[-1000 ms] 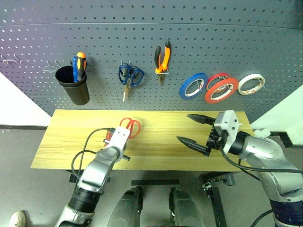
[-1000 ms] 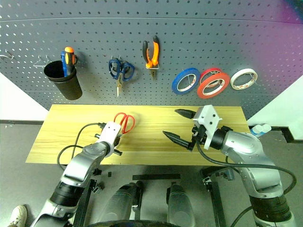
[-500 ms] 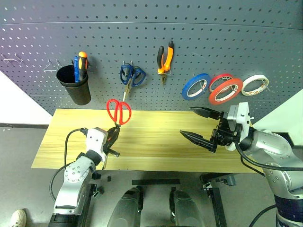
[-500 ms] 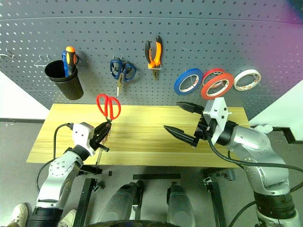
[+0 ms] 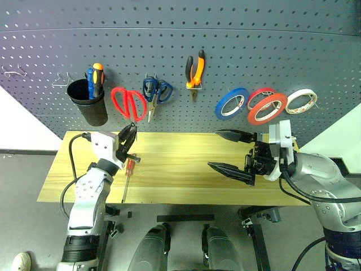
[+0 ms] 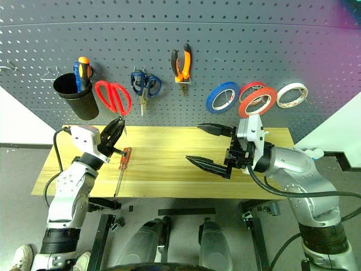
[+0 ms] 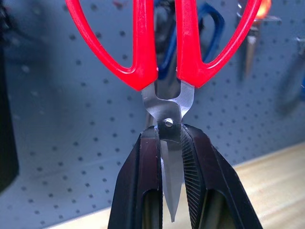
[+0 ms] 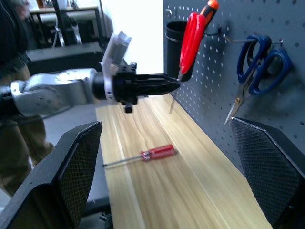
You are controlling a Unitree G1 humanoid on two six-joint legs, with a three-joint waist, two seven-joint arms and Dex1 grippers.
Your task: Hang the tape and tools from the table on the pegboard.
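We lift red-handled scissors (image 5: 128,104) off worktop (image 5: 180,192) up to pegboard (image 5: 237,51), left hand (image 5: 128,137) pinching blades; hanging next. Right hand (image 5: 232,153) spread, idle. Red-handled screwdriver (image 5: 128,174) waits near worktop's left front edge.

Beyond the left fingers (image 5: 131,135), the black cup (image 5: 87,104) and blue scissors (image 5: 155,93) flank a bare pegboard (image 5: 254,51) strip.
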